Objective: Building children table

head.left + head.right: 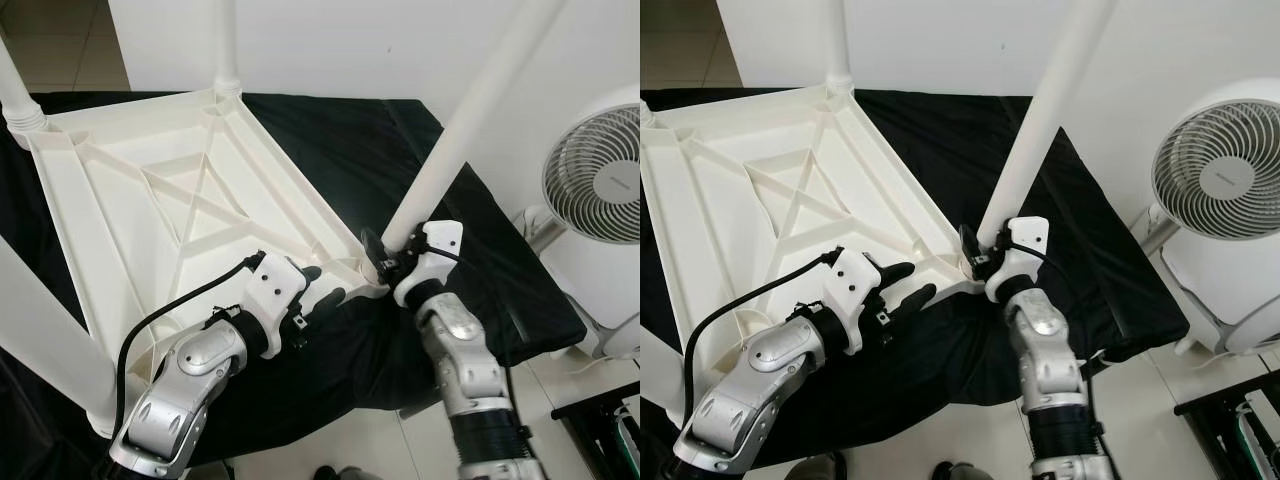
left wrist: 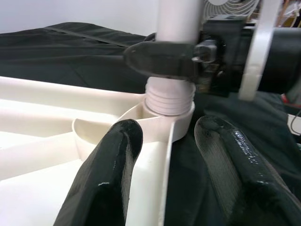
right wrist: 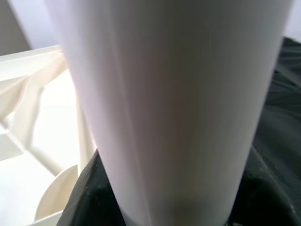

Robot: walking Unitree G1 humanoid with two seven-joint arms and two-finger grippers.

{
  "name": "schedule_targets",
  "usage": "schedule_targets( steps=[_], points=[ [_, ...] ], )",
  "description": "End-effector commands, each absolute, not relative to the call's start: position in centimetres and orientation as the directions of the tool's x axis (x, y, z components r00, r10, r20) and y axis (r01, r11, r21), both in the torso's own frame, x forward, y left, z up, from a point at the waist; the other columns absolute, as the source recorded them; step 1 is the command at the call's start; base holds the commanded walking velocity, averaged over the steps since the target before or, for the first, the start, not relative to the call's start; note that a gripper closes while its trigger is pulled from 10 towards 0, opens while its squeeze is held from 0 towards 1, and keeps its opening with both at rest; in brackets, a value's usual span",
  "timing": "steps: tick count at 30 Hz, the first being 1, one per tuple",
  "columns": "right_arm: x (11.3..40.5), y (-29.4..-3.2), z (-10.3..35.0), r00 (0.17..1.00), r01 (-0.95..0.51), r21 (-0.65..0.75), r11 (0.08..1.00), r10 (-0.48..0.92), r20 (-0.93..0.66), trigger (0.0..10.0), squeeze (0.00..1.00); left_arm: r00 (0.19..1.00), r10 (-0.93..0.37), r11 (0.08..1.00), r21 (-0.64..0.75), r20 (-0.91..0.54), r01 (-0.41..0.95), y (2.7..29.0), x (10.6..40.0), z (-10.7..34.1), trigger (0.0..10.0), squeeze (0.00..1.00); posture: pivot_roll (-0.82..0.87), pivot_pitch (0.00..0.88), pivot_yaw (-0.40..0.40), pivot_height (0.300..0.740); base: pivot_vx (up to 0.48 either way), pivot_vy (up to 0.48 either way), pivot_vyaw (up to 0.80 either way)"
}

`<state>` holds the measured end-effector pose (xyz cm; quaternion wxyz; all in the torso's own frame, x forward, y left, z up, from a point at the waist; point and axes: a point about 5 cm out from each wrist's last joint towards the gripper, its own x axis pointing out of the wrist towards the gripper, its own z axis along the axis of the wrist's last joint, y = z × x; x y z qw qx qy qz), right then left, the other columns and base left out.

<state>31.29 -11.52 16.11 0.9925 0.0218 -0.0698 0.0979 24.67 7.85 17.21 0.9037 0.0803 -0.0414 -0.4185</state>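
The right end effector (image 1: 385,258) is clamping the white table leg (image 1: 470,120) just above its threaded base, seated in the corner socket (image 2: 162,115). The left end effector (image 1: 322,288), fingers apart, is straddling the upturned tabletop (image 1: 150,190) rim on black cloth (image 1: 400,140).

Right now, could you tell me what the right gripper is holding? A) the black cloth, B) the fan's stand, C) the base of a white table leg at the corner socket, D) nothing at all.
C: the right gripper is closed around the base of the white leg, just above its threaded end in the corner socket of the upturned tabletop.
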Motion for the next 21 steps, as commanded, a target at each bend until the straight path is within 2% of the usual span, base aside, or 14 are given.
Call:
schedule_targets(
  steps=[1, 5, 6, 8, 9, 13, 18, 20, 21],
  points=[
    [31.2, -12.2, 14.2, 0.996, -0.075, 0.007, 0.997, 0.074, 0.04, 10.0, 0.0, 0.645, -0.764, 0.637, 0.176, 0.012, 0.751, 7.6, 24.6, 17.3, 10.0, 0.0, 0.12, 0.155, -0.125, 0.74, 0.0, 0.0, 0.0],
    [31.2, -11.7, 14.3, 0.999, -0.018, 0.013, 1.0, 0.017, 0.033, 10.0, 0.0, 0.646, -0.763, 0.638, 0.176, 0.015, 0.75, 7.5, 24.6, 17.3, 10.0, 0.0, 0.12, 0.154, -0.13, 0.74, 0.0, 0.0, 0.0],
    [31.2, -11.8, 14.4, 0.999, -0.022, 0.037, 0.999, 0.02, 0.038, 10.0, 0.16, 0.647, -0.762, 0.64, 0.176, 0.018, 0.748, 7.4, 24.7, 17.4, 10.0, 0.0, 0.12, 0.154, -0.13, 0.74, 0.0, 0.0, 0.0],
    [31.1, -11.9, 14.5, 0.999, -0.017, 0.043, 0.999, 0.015, 0.036, 10.0, 0.16, 0.648, -0.762, 0.64, 0.175, 0.019, 0.748, 7.4, 24.7, 17.4, 10.0, 0.0, 0.12, 0.154, -0.13, 0.74, 0.0, 0.0, 0.0],
    [31.1, -12.1, 14.4, 0.999, -0.016, 0.05, 0.999, 0.014, 0.032, 10.0, 1.0, 0.648, -0.761, 0.641, 0.174, 0.02, 0.747, 7.4, 24.7, 17.4, 10.0, 0.0, 0.12, 0.153, -0.133, 0.74, 0.0, 0.0, 0.0],
    [31.1, -12.4, 14.4, 0.998, -0.047, 0.067, 0.997, 0.045, 0.036, 10.0, 1.0, 0.65, -0.759, 0.643, 0.174, 0.02, 0.746, 7.4, 24.7, 17.4, 10.0, 0.0, 0.12, 0.151, -0.134, 0.74, 0.0, 0.0, 0.0],
    [31.6, -13.6, 14.7, 0.972, -0.234, 0.011, 0.972, 0.233, 0.038, 10.0, 1.0, 0.652, -0.758, 0.644, 0.178, 0.02, 0.744, 7.5, 24.9, 17.5, 10.0, 0.0, 0.12, 0.149, -0.131, 0.74, 0.0, 0.0, 0.0],
    [31.7, -13.7, 14.7, 0.967, -0.252, 0.004, 0.968, 0.252, 0.033, 10.0, 1.0, 0.652, -0.758, 0.644, 0.179, 0.019, 0.744, 7.5, 24.9, 17.5, 10.0, 0.0, 0.12, 0.147, -0.128, 0.74, 0.0, 0.0, 0.0],
    [31.8, -14.0, 14.8, 0.95, -0.312, 0.0, 0.95, 0.312, 0.03, 10.0, 0.0, 0.652, -0.758, 0.644, 0.18, 0.019, 0.744, 7.5, 25.0, 17.5, 10.0, 0.0, 0.12, 0.147, -0.128, 0.74, 0.0, 0.0, 0.0]
  ],
)
